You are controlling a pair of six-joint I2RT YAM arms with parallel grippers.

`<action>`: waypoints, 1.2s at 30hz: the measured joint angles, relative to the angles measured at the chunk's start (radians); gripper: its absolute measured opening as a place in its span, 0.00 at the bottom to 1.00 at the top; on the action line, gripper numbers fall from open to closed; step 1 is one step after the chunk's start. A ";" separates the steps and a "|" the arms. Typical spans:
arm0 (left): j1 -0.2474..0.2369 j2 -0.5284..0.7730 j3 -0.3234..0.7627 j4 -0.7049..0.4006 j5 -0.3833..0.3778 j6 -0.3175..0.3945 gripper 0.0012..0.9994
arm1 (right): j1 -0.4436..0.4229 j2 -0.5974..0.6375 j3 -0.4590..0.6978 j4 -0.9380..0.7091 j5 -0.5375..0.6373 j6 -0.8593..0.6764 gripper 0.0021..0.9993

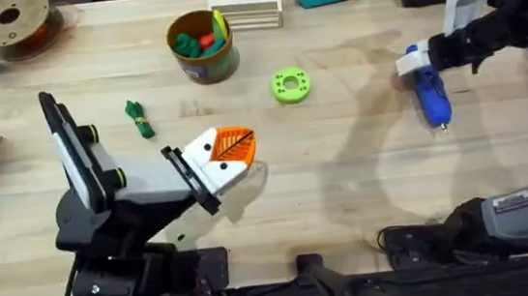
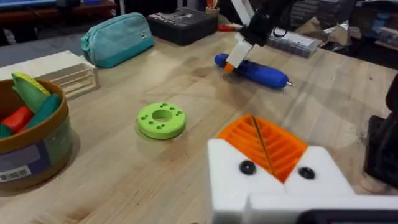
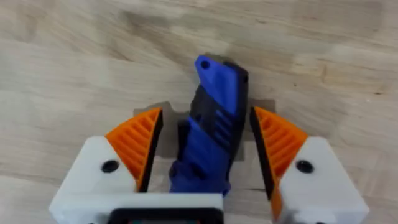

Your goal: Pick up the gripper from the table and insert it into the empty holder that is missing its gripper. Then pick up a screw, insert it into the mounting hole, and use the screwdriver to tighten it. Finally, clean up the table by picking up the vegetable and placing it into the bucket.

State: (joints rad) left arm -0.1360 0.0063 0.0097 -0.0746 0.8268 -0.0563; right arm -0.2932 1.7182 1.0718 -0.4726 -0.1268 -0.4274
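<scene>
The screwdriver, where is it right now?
In the overhead view the screwdriver lies on the table's far right, right of the green ring disc. The right hand is open around it, an orange pad on each side.

I can read no text here: the label on the bucket [image 2: 28, 163] beside my tool is too blurred.

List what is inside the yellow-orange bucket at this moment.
The bucket holds red, yellow and green toy foods; whatever lies beneath them is hidden. The dark green vegetable lies outside on the table.
</scene>
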 joint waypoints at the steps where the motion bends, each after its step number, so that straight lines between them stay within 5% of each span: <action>1: 0.000 0.000 0.000 0.000 0.000 0.000 0.01 | 0.000 0.009 0.000 0.007 0.000 0.000 0.84; 10: 0.000 0.000 0.000 0.000 0.000 0.000 0.01 | -0.016 0.036 0.000 0.001 -0.002 0.009 0.82; 14: 0.000 0.000 0.000 0.000 0.000 0.000 0.01 | -0.019 0.036 0.001 0.016 0.003 0.014 0.37; 19: 0.000 0.000 0.000 0.000 0.000 0.000 0.01 | -0.024 0.036 0.001 0.024 0.007 0.016 0.03; 28: 0.000 0.000 0.000 0.000 0.000 0.000 0.01 | -0.023 -0.007 -0.005 -0.004 0.008 0.028 0.03; 36: 0.000 0.000 0.000 0.000 0.000 0.000 0.01 | -0.022 -0.262 -0.009 -0.002 0.007 0.031 0.03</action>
State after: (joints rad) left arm -0.1360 0.0063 0.0097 -0.0746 0.8268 -0.0563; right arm -0.3153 1.4564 1.0630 -0.4749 -0.1196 -0.3969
